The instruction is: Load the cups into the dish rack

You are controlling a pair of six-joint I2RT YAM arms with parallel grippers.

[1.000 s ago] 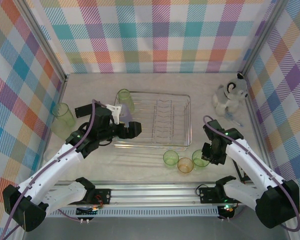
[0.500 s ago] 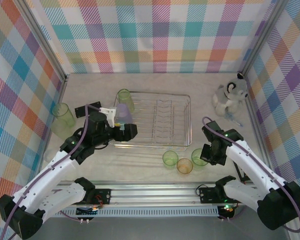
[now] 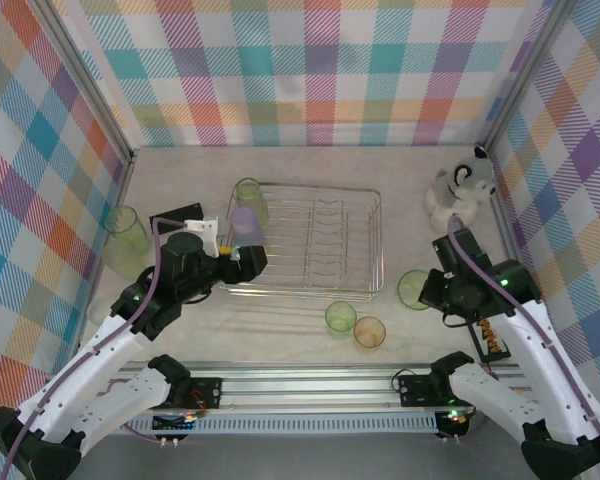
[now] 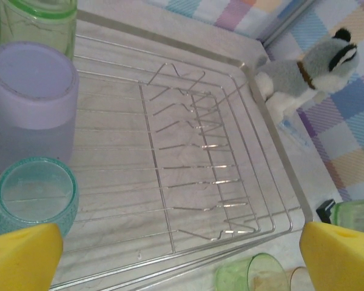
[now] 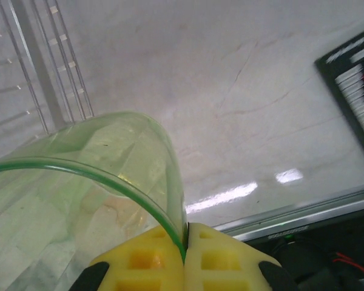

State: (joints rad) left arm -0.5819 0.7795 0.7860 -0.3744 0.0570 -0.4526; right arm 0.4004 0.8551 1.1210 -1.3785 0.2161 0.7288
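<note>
The left gripper (image 3: 248, 260) is now standing released, pads wide apart, having let go of the teal cup, which is sitting upside down in the dish rack (image 3: 379, 245) beside the lavender cup. The right gripper (image 3: 432, 290) has pulled a green cup (image 3: 413, 288) away from its neighbours and is pinching its rim, holding it just off the rack's near right corner, so another load seems to be starting. A black panel (image 5: 352, 79) is showing small white print, too blurred for reading
</note>
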